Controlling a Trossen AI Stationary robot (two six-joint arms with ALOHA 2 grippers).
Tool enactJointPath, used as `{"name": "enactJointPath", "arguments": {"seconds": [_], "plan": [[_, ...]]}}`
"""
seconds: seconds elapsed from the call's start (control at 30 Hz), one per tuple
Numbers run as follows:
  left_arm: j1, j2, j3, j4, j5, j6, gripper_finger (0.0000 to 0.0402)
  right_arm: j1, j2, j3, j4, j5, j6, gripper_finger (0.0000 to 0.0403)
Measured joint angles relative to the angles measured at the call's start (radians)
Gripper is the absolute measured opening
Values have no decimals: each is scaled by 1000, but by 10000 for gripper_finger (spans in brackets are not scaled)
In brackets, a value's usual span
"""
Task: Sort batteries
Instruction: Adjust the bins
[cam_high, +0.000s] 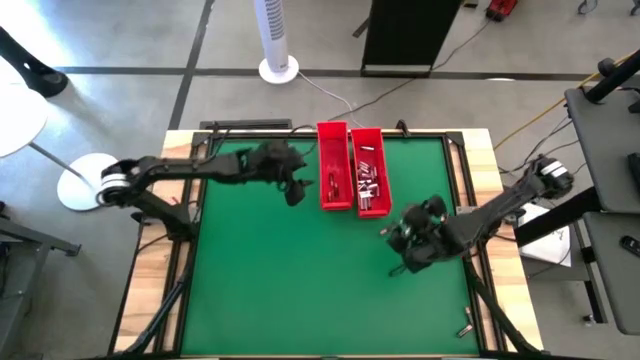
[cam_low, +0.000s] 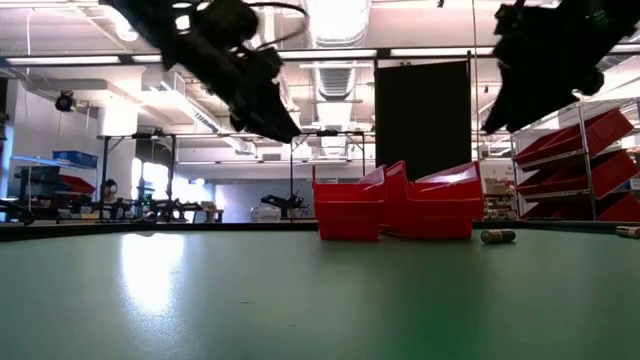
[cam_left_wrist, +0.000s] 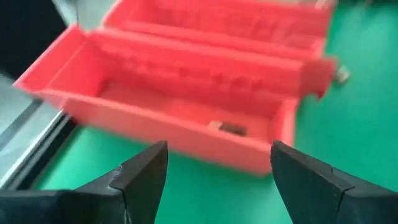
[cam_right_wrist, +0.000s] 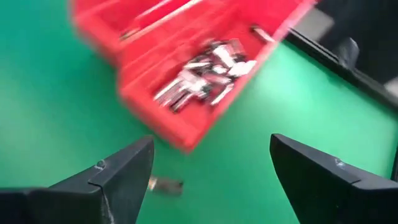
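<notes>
High view: the batteries lie heaped in the right red tray, pointing various ways, mostly along the tray's length. A few more sit in the left red tray. One loose battery lies flat on the green mat near the right tray's end. The left gripper hovers beside the left tray, fingers spread, empty. The right gripper hovers near the loose battery, fingers likewise apart.

Two red trays are set side by side, touching, at the far middle of the green tabletop. A white tower fan is seen on the floor beyond it. Red bins on shelving are seen in the room behind.
</notes>
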Motion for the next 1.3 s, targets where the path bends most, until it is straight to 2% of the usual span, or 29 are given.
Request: {"name": "enactJointPath", "arguments": {"seconds": [0.1, 0.23, 0.3, 0.37, 0.5, 0.67, 0.77, 0.83, 0.93, 1.0, 1.17, 1.3], "plan": [[-33, -40, -178, 343, 1, -98, 260, -81, -75, -39, 29, 17, 43, 295], [-89, -16, -349, 748, -11, -184, 260, -220, -117, -46, 99, 7, -18, 271], [-114, 15, -387, 859, -61, -215, 260, -297, -124, -46, 169, -34, -72, 259], [-124, 48, -383, 896, -113, -254, 260, -375, -120, -46, 240, -101, -129, 248], [-108, 99, -266, 706, -148, -413, 265, -507, -96, -46, 354, -201, -222, 237], [-60, 172, -4, 166, -330, -496, 268, -595, -76, -33, 372, -219, -282, 241], [-27, 241, 135, -24, -368, -527, 268, -613, -75, -33, 369, -222, -316, 250], [-5, 291, 202, -79, -355, -540, 268, -619, -75, -33, 372, -222, -323, 255], [20, 362, 287, -114, -263, -553, 266, -619, -74, -33, 372, -227, -342, 261], [30, 404, 347, -135, -239, -561, 262, -619, -74, -33, 372, -228, -350, 263], [66, 499, 498, -345, -244, -601, 241, -619, -74, -33, 371, -229, -384, 256], [103, 564, 649, -550, -236, -666, 205, -619, -74, -33, 372, -228, -418, 248]]}}
